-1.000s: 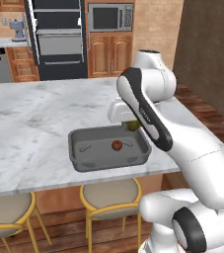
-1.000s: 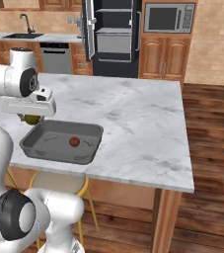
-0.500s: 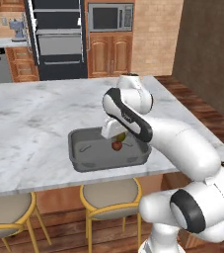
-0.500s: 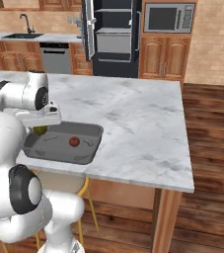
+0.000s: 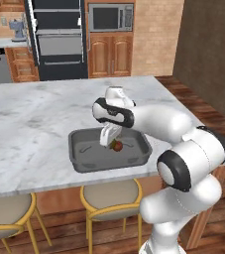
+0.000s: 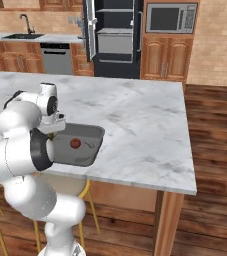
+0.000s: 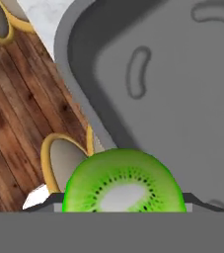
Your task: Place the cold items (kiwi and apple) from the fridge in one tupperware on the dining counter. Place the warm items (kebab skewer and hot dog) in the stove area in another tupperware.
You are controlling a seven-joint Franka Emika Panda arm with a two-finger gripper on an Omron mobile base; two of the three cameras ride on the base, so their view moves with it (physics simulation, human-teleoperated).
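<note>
In the hand view the kiwi (image 7: pixel 125 182) is cut off along its lower part, and the claw's fingers holding it show on either side of the fruit. The tupperware (image 7: pixel 182 89) runs out of that picture at the top and right, so its far walls cannot be seen. In the left base view the arm's hand covers part of the kiwi (image 5: pixel 117 146), and the claw's tips are too small to make out. In the right base view the arm hides the tupperware's (image 6: pixel 87 145) left end, and the table (image 6: pixel 145 130) is cut off at the left edge
</note>
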